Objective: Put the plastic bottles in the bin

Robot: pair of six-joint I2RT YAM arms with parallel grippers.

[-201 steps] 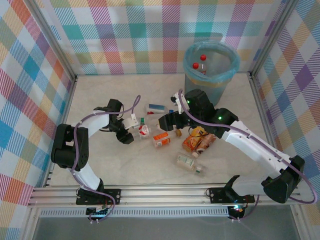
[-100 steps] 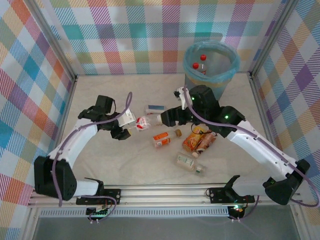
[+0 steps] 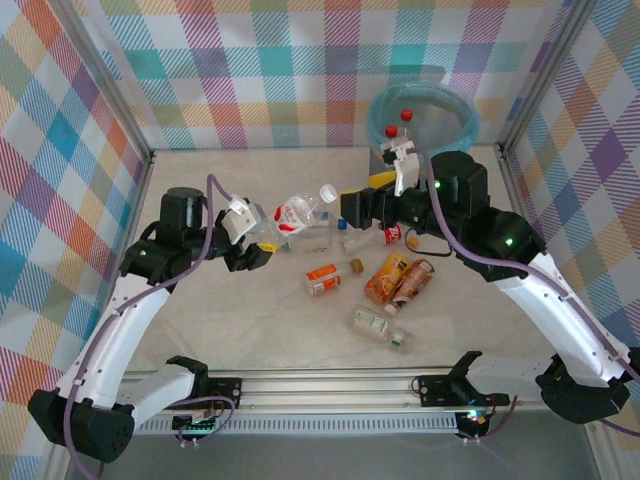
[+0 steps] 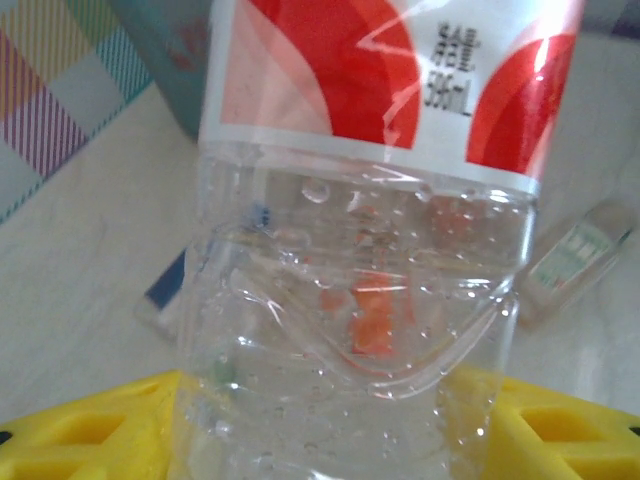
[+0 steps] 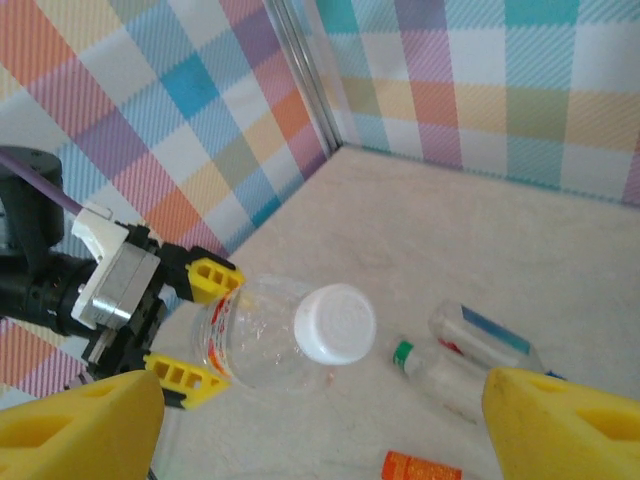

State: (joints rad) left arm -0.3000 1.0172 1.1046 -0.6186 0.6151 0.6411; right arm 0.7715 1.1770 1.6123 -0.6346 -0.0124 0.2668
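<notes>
A: Above the middle of the table (image 3: 220,330), the left gripper (image 3: 260,242) is pinching the red-labelled bottle (image 3: 294,212) by its base.

B: The right gripper (image 5: 320,435) is gaping wide, facing the cap.

A: I'm reading a handover. It should be closing squarely on the neck before the left lets go, since the bin (image 3: 468,118) is sitting at the far right corner.

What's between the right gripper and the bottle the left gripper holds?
Nothing blocks it. In the right wrist view the open right gripper frames the bottle and its white cap; three other bottles lie on the table below.
</notes>
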